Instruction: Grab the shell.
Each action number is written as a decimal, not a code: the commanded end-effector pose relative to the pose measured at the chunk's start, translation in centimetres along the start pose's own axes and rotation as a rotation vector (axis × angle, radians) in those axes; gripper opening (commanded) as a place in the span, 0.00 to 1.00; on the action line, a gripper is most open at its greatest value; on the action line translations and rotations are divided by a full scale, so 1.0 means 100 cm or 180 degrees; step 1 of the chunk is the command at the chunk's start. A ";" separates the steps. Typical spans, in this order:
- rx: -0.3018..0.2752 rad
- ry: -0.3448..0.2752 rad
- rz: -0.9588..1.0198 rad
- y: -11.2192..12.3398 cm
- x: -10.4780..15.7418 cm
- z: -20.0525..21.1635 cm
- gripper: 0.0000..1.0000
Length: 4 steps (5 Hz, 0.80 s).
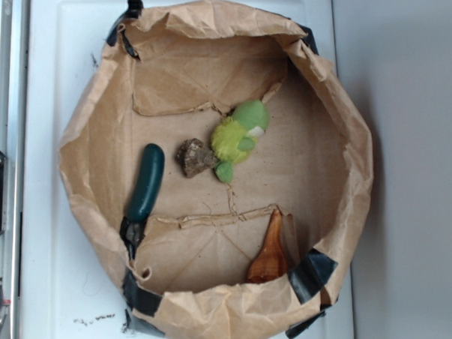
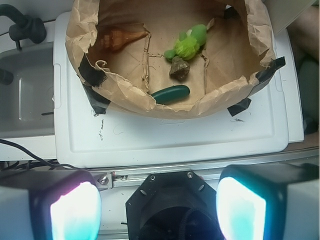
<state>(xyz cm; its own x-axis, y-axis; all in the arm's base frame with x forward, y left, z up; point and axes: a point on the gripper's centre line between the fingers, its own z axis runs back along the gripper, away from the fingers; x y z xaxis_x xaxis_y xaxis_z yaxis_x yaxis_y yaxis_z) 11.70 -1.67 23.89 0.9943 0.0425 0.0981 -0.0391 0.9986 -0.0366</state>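
Note:
The shell (image 1: 269,254) is glossy orange-brown and cone-shaped. It lies inside the brown paper basin (image 1: 85,133) against the near right wall, point toward the middle. In the wrist view the shell (image 2: 120,38) shows at the basin's upper left. My gripper (image 2: 158,210) is open, its two glowing pads far apart with nothing between them. It hangs well back from the basin, above the robot's black base. The exterior view does not show the gripper.
A dark green cucumber toy (image 1: 146,182), a rough brown rock (image 1: 195,157) and a green-yellow plush (image 1: 238,138) also lie in the basin. The basin sits on a white tray (image 2: 170,140). A grey sink (image 2: 25,90) and black faucet (image 2: 22,25) are at the left.

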 end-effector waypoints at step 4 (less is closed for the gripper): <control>0.0294 0.0066 0.1725 -0.025 0.130 -0.042 1.00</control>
<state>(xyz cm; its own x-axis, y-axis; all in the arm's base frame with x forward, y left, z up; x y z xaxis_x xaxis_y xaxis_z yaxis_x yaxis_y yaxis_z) 24.61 -4.62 19.46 0.8495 0.5270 0.0257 -0.5276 0.8476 0.0565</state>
